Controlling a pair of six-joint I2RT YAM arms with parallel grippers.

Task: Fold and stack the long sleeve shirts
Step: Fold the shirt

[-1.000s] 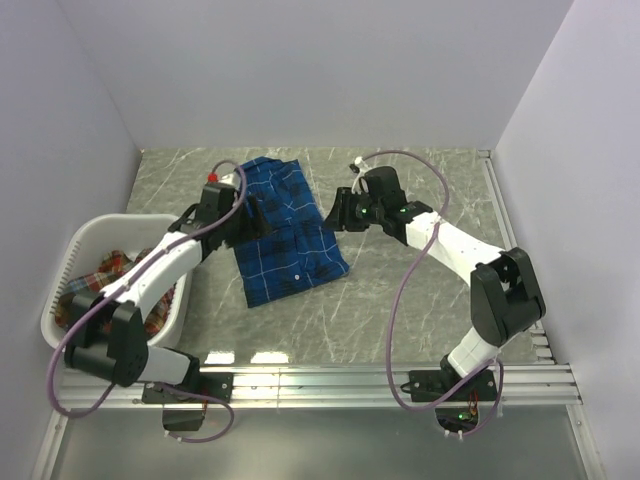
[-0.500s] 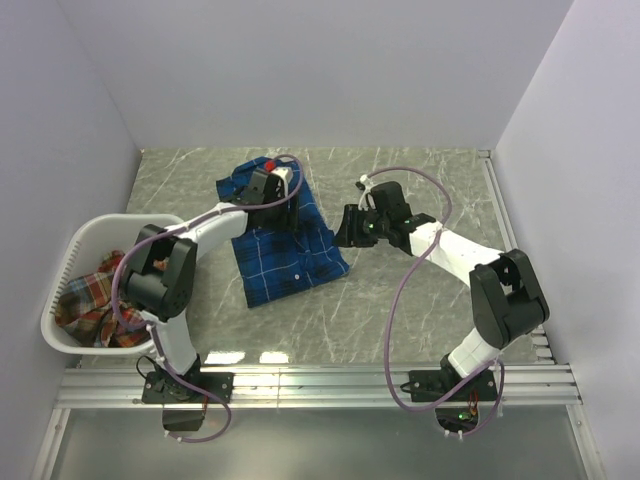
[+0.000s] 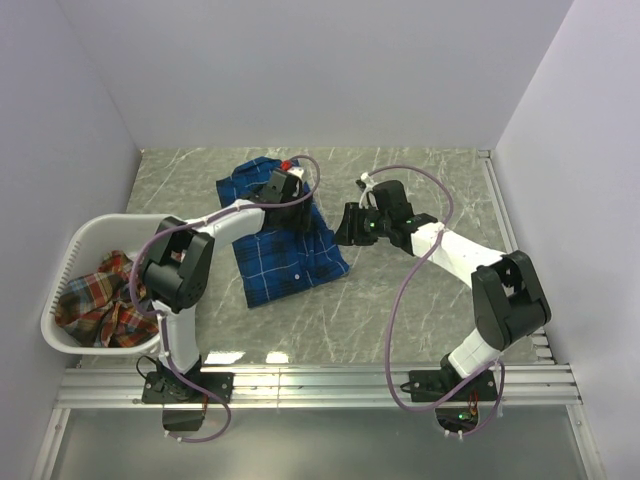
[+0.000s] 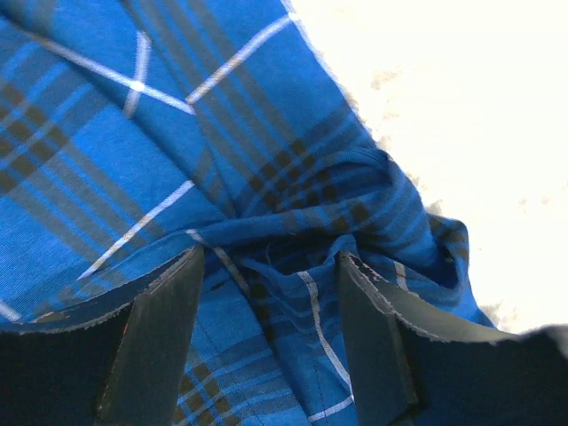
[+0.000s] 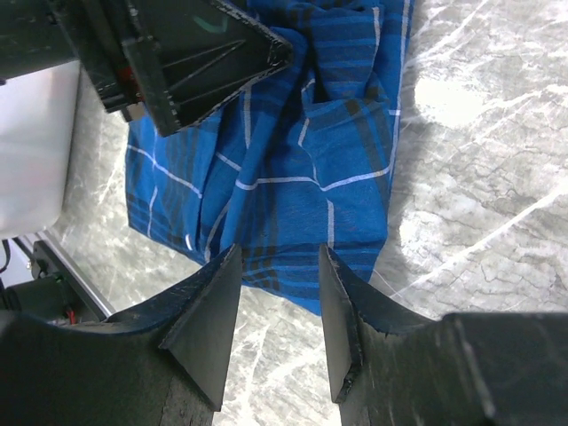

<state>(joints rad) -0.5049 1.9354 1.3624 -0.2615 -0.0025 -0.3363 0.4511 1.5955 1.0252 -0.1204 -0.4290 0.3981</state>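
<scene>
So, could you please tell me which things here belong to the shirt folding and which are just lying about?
Part of the job: blue plaid shirt; red-orange plaid shirt; white laundry basket; marble table.
Just lying about: nothing.

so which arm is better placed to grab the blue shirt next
Left, probably: the left pincer is open over a bunched fold of the shirt; the right pincer sits beside its edge.
</scene>
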